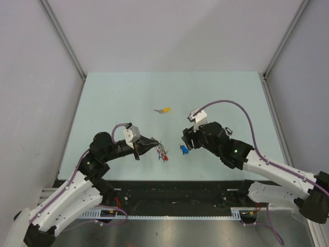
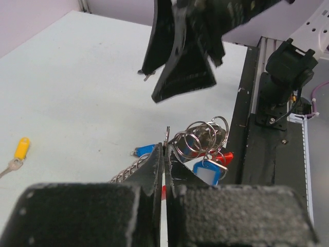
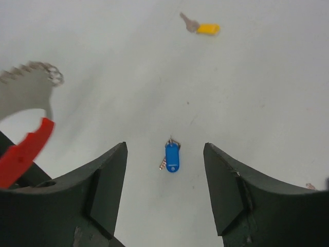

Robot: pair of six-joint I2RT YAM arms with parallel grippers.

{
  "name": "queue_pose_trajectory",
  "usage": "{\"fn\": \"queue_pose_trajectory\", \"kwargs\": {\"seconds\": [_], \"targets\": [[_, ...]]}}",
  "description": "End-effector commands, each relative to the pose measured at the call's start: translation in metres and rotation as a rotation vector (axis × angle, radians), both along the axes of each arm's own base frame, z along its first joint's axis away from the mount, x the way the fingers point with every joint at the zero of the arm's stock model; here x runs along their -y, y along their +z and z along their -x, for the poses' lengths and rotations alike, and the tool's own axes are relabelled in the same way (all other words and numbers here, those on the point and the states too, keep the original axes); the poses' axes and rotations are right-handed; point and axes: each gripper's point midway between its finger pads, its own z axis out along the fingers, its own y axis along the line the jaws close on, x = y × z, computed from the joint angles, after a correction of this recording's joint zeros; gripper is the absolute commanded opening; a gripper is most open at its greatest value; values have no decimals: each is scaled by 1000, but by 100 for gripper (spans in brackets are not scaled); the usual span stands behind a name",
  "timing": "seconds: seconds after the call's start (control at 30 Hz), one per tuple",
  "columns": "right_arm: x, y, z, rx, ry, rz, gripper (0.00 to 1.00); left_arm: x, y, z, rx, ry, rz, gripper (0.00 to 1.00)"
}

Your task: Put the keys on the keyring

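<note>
My left gripper (image 1: pixel 156 144) is shut on the keyring (image 1: pixel 162 152), a bunch of silver rings with a chain and a red strap, held well above the table. In the left wrist view the fingertips (image 2: pixel 157 159) pinch a thin ring wire, and the rings (image 2: pixel 201 136) hang beyond them with a blue tag (image 2: pixel 208 172) and a red piece (image 2: pixel 225 157). The blue-capped key (image 1: pixel 183 150) lies flat on the table. My right gripper (image 1: pixel 184 140) is open right above it; the key (image 3: pixel 172 157) shows between the fingers. The yellow-capped key (image 1: pixel 165 110) lies farther back.
The table's black front rail (image 1: pixel 180 198) runs in front of the keyring. The red strap (image 3: pixel 23 154) and silver chain (image 3: pixel 31 85) show at the left of the right wrist view. The yellow-capped key also shows in both wrist views (image 2: pixel 20 149) (image 3: pixel 207 29).
</note>
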Motion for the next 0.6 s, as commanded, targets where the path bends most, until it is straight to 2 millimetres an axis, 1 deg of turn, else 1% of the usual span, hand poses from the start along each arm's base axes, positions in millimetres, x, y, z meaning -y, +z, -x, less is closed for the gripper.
{"fn": "queue_pose_trajectory", "kwargs": {"seconds": [0.0,0.03,0.1,0.13,0.17,0.2,0.23,0.33,0.4,0.43,0.47,0.53,0.57], "targets": [[-4,-44,-12,-56,-40,52,63,-5,7,-1,15,25,15,0],[-10,-48,-13,-64,-22,45,59,-6,8,0,19,19,13,0],[-11,-66,-18,-97,-20,70,58,-7,10,2,53,9,2,0],[-16,-78,-19,-121,-12,89,57,-8,13,2,66,7,5,0],[-17,-86,-20,-136,-7,103,56,-8,7,3,56,3,-15,0],[-18,-92,-22,-145,-7,113,55,-10,6,4,52,4,-23,0],[-22,-103,-23,-167,7,127,52,-11,6,3,55,7,-26,0],[-27,-116,-28,-191,16,130,49,-13,4,4,57,13,-32,1],[-26,-134,-28,-219,19,167,46,-13,5,3,66,15,-25,0],[-33,-130,-34,-195,24,145,44,-13,4,2,65,16,-25,0],[-33,-138,-34,-197,32,168,43,-13,4,2,62,16,-24,0],[-37,-141,-38,-186,40,166,38,-13,4,0,62,19,-29,0],[-38,-146,-40,-189,46,177,37,-13,4,-1,61,22,-31,0]]}}
